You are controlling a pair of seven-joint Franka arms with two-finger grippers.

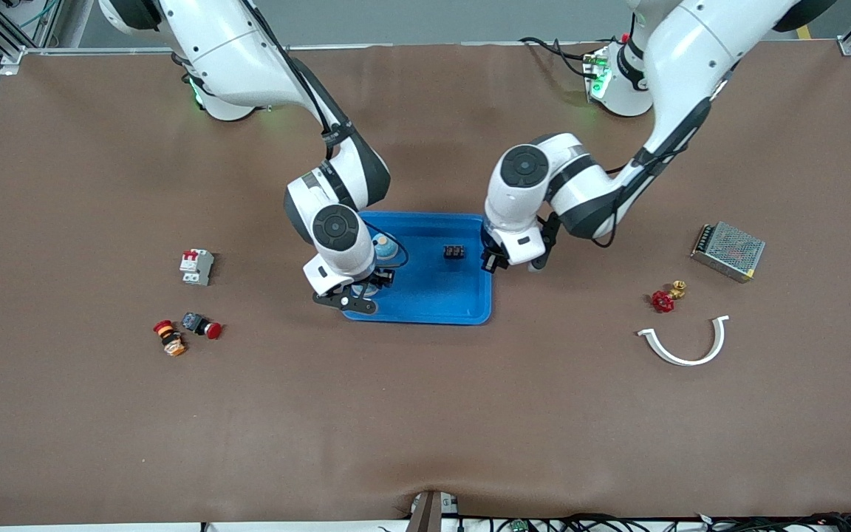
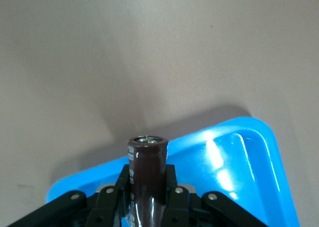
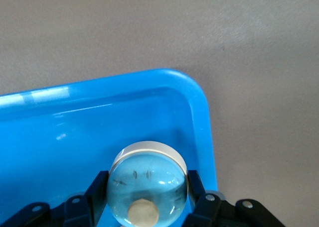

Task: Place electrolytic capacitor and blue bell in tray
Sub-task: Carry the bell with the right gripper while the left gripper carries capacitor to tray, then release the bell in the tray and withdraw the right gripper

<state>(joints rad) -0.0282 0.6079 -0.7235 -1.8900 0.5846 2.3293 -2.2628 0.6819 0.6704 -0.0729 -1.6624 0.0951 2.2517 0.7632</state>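
Observation:
The bright-blue tray (image 1: pixel 433 295) lies at the table's middle. My left gripper (image 1: pixel 495 260) is over the tray's rim at the left arm's end. In the left wrist view this gripper (image 2: pixel 147 181) is shut on a dark brown electrolytic capacitor (image 2: pixel 147 162), held over a corner of the tray (image 2: pixel 239 157). My right gripper (image 1: pixel 380 275) is over the tray's end toward the right arm. It is shut on the blue bell (image 1: pixel 384 247). In the right wrist view the bell (image 3: pixel 148 179) sits between the fingers (image 3: pixel 95 189) above a tray corner (image 3: pixel 99 132).
A small black terminal block (image 1: pixel 454 252) lies in the tray. Toward the right arm's end are a white breaker (image 1: pixel 196 266) and two red push buttons (image 1: pixel 201 325). Toward the left arm's end are a mesh power supply (image 1: pixel 728 250), a red valve (image 1: pixel 665 298) and a white curved strip (image 1: pixel 688 346).

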